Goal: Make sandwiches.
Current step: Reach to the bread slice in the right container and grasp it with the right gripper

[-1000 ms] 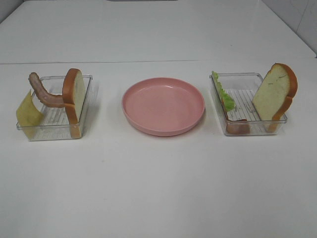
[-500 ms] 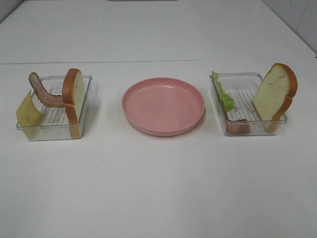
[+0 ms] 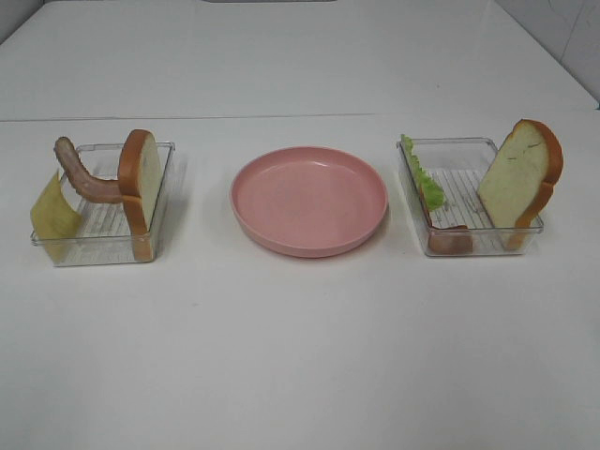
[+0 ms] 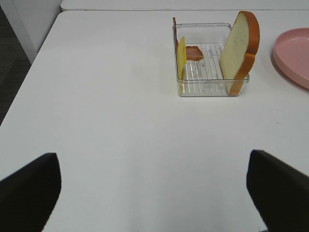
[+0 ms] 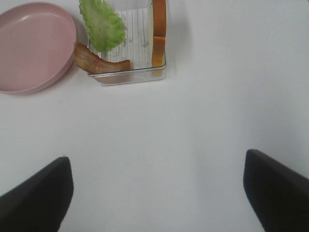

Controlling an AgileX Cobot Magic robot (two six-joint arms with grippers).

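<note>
White table point(image 3: 300, 356) bears two trays point(image 3: 98, 258) point(image 3: 487, 251), two bread slices point(image 3: 141, 178) point(image 3: 520, 178), two bacon strips point(image 3: 84, 183) point(image 3: 450, 239).

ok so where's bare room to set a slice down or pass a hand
The pink plate is bare. The table in front of plate and both trays is free, as are the gaps beside the plate. Crowded: inside the left tray and right tray.

My left gripper point(image 4: 152, 162) and my right gripper point(image 5: 157, 159) each appear as two plain matte black fingers point(image 4: 29, 191), broad, with rounded tips and blurred edges.
</note>
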